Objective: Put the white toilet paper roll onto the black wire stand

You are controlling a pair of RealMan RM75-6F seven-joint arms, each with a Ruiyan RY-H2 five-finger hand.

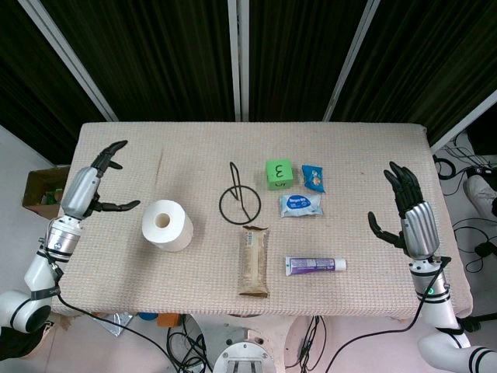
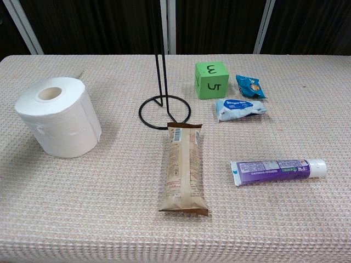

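The white toilet paper roll (image 1: 167, 224) (image 2: 59, 116) stands upright on the table, hole up, left of the black wire stand (image 1: 238, 200) (image 2: 163, 85). The stand has a round base ring and a tall upright post. My left hand (image 1: 92, 183) hovers left of the roll, fingers spread, holding nothing and a short gap away from it. My right hand (image 1: 410, 213) is at the table's right side, fingers spread and empty, far from both objects. Neither hand shows in the chest view.
A brown snack bar packet (image 1: 254, 260) (image 2: 184, 167) lies just in front of the stand. A green cube (image 1: 279, 172), a blue snack bag (image 1: 313, 178), a white-blue wipes pack (image 1: 300, 205) and a purple toothpaste tube (image 1: 314, 265) lie to the right. A cardboard box (image 1: 43, 192) sits on the floor left.
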